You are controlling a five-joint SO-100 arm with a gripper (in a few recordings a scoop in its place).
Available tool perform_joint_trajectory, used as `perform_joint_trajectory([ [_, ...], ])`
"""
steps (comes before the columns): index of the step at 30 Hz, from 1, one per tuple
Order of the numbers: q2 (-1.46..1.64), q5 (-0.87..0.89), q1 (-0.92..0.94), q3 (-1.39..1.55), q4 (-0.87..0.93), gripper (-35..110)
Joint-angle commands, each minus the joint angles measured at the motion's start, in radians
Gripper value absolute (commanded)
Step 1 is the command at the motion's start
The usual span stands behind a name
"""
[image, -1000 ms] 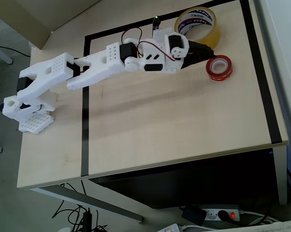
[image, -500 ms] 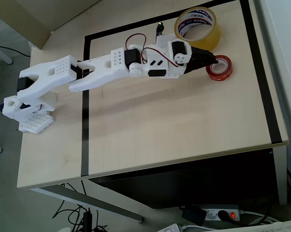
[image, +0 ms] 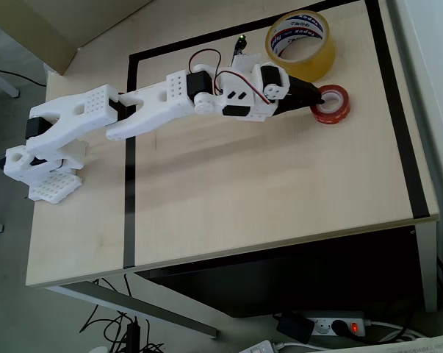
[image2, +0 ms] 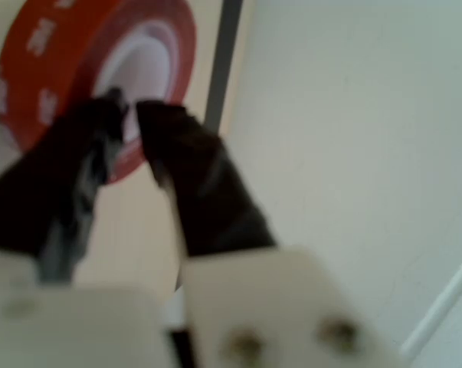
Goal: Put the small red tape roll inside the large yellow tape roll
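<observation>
Overhead view: the white arm stretches across the table [image: 228, 198] to the upper right, its black gripper [image: 318, 94] at the small red tape roll's [image: 334, 104] left rim. The large yellow tape roll [image: 300, 44] stands just above it.

Wrist view: blurred gripper [image2: 131, 115] fingers nearly pressed together, tips over the small red tape roll [image2: 43, 46] at upper left; whether they pinch its wall, I cannot tell.
</observation>
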Motion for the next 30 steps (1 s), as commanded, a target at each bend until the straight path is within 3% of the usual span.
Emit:
perform_joint_trajectory([
  [1,0.13,0.014,-0.008,-0.078,0.107,0],
  [18,0.239,0.052,-0.017,-0.298,0.63,0],
  [30,0.393,0.084,-0.032,-0.31,0.824,0],
])
